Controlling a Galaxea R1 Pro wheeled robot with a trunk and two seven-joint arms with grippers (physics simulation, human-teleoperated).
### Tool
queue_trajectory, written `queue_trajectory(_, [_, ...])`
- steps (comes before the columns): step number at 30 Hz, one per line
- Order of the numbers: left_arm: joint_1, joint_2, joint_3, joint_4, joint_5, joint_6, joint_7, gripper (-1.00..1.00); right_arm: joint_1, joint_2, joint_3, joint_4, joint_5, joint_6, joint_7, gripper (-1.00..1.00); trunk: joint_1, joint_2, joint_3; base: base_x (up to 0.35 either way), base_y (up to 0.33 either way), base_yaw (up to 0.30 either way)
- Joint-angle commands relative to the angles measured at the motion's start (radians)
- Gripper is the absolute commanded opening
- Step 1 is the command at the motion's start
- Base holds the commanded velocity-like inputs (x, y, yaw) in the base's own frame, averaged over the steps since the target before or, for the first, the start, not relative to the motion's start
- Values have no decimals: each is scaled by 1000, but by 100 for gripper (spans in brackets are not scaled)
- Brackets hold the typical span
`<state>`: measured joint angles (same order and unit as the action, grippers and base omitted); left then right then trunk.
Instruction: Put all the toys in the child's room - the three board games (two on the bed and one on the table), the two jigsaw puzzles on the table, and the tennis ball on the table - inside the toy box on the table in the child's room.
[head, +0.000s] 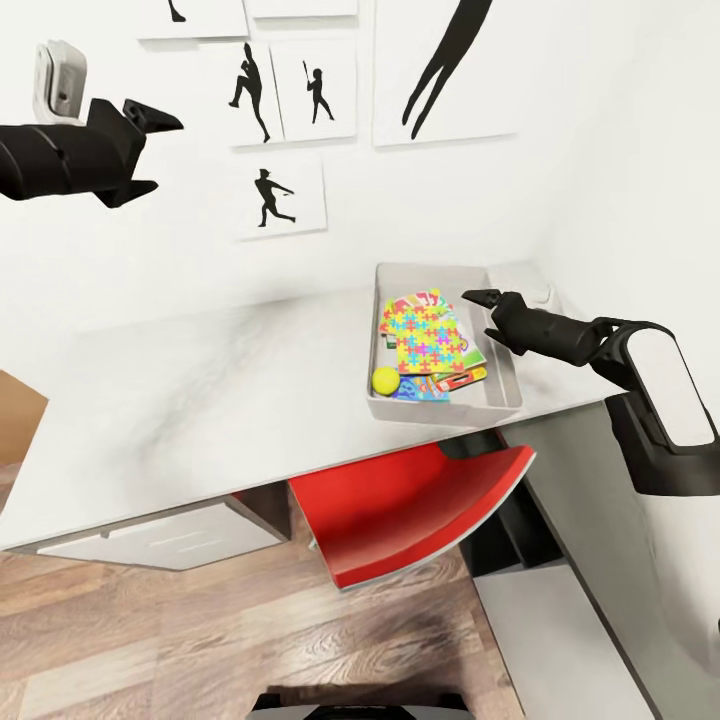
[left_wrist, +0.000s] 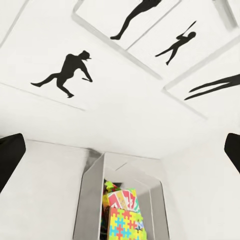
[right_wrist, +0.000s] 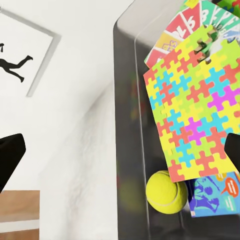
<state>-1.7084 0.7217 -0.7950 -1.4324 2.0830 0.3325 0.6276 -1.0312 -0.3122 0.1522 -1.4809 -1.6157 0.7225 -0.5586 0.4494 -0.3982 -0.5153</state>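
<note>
The toy box (head: 505, 385) sits at the far right end of the grey worktop (head: 200, 390), near the wall, and it is already loaded. A jigsaw puzzle box (head: 432, 340) in bright interlocking pieces lies on top of the pile; the Skip-Bo game (head: 418, 298) shows from beneath it at the wall end; a blue game box (right_wrist: 216, 194) lies under it at the near end, and the tennis ball (head: 386, 379) rests in the near-left corner of the tray. A red-and-yellow edge pokes out beside the puzzle, but I cannot tell which item it belongs to. The right gripper (head: 490, 312) hovers just above the tray, jaws apart and holding nothing. The left gripper (head: 155, 152) is raised well clear toward the wall with its baseball silhouettes (head: 270, 198), jaws likewise apart and empty. The rest of the worktop carries no toys that I can see. In my judgement the loading step is at or near its end. The next move calls for counting what lies under the top puzzle: the second puzzle and the Monopoly box cannot be confirmed from here.
</note>
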Motion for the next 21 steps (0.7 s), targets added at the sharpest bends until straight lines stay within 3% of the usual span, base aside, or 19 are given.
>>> queue_trajectory(1, [-2, 1, -2, 0, 5, -1, 4, 100, -1, -1, 1, -1, -10, -1, -10, 100, 1, -2, -2, -12, 0, 0])
queue_trajectory(13, [-3, 1, 0, 0, 5, 0, 3, 100, -1, -1, 1, -1, -10, -2, -11, 100, 1, -2, -2, -13, 25, -10])
queue_trajectory(21, [-2, 1, 0, 0, 5, 0, 3, 100, -1, -1, 1, -1, -10, -2, -12, 100, 1, -2, -2, -77, 210, -189])
